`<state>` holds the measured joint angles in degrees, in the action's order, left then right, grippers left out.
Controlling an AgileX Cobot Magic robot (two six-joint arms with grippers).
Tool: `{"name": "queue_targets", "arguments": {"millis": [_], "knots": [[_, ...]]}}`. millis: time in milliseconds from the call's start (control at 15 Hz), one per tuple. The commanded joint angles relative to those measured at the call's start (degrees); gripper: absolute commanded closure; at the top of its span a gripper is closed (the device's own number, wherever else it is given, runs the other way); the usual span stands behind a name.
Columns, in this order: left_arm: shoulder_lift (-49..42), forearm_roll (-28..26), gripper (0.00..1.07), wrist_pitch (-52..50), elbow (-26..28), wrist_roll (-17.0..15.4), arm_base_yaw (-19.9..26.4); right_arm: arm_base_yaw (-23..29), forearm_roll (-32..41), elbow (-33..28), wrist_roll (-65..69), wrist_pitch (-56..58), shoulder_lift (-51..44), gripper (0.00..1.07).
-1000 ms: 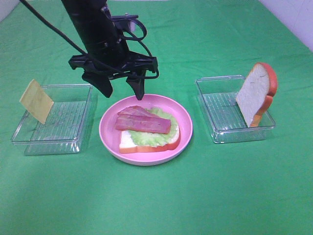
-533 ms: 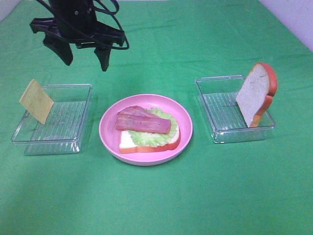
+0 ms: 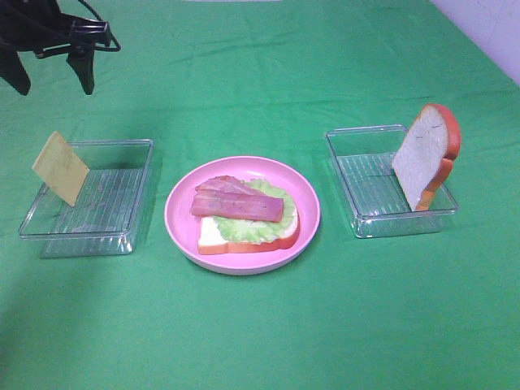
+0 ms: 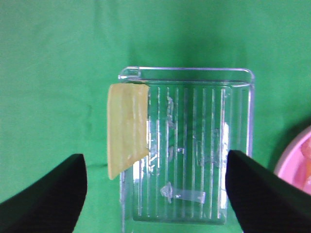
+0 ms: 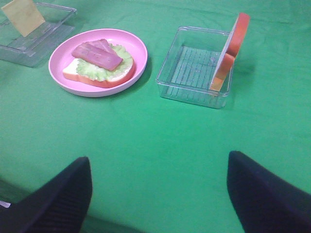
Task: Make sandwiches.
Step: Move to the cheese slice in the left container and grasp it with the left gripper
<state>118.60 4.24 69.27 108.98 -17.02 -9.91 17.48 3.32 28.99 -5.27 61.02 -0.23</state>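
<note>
High view: my left gripper (image 3: 53, 81) is cropped at the frame's corner. Left wrist view: the pink plate (image 4: 292, 167) shows only a sliver. Lettuce (image 3: 252, 229) and bacon (image 3: 238, 205) cover most of the lower bread slice (image 3: 210, 237).

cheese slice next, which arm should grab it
Left. The left gripper hangs open directly above the clear tray where the cheese slice leans on the rim; the right gripper, also open, is far from it.

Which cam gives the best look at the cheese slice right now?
Left wrist: the cheese slice sits large and near centre, propped on the clear tray rim. Exterior high shows the slice whole but small, at the left. Right wrist catches it only at the frame's edge, cropped.
</note>
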Motion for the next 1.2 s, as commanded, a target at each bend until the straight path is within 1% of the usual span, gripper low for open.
{"name": "queue_targets", "arguments": {"millis": [67, 133, 333, 467, 667, 733, 867, 933, 1067, 1200], "knots": [[-0.52, -0.46, 0.31, 3.67, -0.17, 0.34, 3.32, 0.34, -0.34, -0.23, -0.23, -0.46, -1.15, 0.37], [-0.52, -0.69, 0.31, 3.67, -0.17, 0.34, 4.98, 0.34, -0.34, -0.23, -0.23, -0.46, -1.15, 0.37], [-0.52, -2.35, 0.31, 3.67, -0.17, 0.34, 8.08, 0.34, -0.34, -0.23, -0.23, -0.46, -1.15, 0.37], [-0.52, -2.69, 0.31, 3.67, -0.97, 2.35, 8.42, 0.34, -0.34, -0.23, -0.23, -0.46, -1.15, 0.37], [-0.52, -2.64, 0.31, 3.38, -6.42, 2.29, 8.42, 0.34, -0.34, -0.23, -0.23, -0.46, -1.15, 0.37], [-0.52, -2.69, 0.31, 3.09, -7.16, 2.29, 8.42, 0.34, -0.34, -0.23, -0.23, -0.46, -1.15, 0.37], [-0.52, -3.61, 0.31, 0.34, -10.66, 1.83, 8.31, 0.34, -0.34, -0.23, -0.23, -0.46, -1.15, 0.37], [-0.46, -4.24, 0.31, -2.92, -13.92, 1.6, 8.19, 0.34, -0.34, -0.23, -0.23, -0.46, -1.15, 0.37], [-0.46, -4.24, 0.31, -4.81, -15.3, 1.6, 8.19, 0.34, -0.34, -0.23, -0.23, -0.46, -1.15, 0.37], [0.06, -4.24, 0.32, -6.65, -15.3, 1.6, 8.19, 0.34, -0.34, -0.23, -0.23, -0.46, -1.15, 0.37]]}}
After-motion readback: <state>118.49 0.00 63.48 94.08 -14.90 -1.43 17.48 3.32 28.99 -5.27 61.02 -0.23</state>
